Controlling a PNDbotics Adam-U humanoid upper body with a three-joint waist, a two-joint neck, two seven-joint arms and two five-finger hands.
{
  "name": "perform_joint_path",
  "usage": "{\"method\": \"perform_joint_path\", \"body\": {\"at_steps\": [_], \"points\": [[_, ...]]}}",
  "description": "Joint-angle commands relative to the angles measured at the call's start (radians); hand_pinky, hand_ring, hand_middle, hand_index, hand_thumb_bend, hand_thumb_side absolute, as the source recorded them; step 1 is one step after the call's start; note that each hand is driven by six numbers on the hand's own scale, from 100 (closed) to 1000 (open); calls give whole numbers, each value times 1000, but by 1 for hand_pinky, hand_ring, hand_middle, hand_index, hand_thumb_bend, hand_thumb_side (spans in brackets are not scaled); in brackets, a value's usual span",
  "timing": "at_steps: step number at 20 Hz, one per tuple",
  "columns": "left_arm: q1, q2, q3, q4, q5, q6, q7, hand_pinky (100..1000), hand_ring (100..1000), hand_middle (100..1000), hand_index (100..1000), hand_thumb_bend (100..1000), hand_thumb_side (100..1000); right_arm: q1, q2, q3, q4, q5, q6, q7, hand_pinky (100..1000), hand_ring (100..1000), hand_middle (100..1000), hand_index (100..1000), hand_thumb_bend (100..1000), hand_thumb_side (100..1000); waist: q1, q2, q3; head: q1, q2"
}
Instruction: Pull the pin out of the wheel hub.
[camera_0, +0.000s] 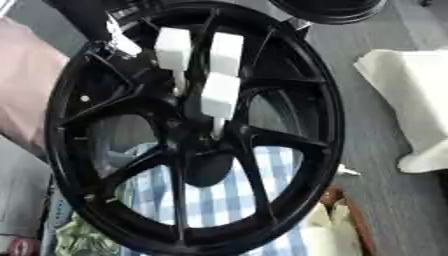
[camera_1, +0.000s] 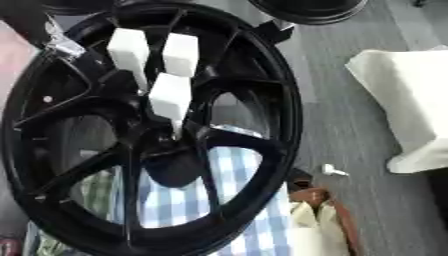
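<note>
Pins (camera_0: 219, 97) in hub, tips hidden

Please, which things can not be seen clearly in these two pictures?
- Robot hands: only part of one appears, at the top left of both views.
- Pins: three white blocks on the wheel hub; blur hides how they seat.
- Wheel: its top is cut off by the edge.
- Small white thing on the floor: too small to identify.

Setting: workshop or test area. Evidence: black alloy wheel (camera_0: 188, 130) lying face up, second dark rim (camera_0: 328, 10) behind, grey floor (camera_1: 350, 130), blue-checked cloth (camera_0: 219, 200), white covering (camera_0: 411, 95).
</note>
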Motion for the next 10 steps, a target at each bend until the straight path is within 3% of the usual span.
{"method": "perform_joint_path", "body": {"at_steps": [1,10], "points": [[-28,7,5,3,16,13,-6,847,849,789,874,601,380,-20,-23,-10,0,1,-3,-5,813,770,674,736,100,402,2,-15,-5,9,-16],[-19,-3,-4,32,20,18,-6,823,834,767,861,574,362,-29,-14,-9,7,-2,-5,-19,811,767,670,735,100,415,6,3,-17,27,-27]]}}
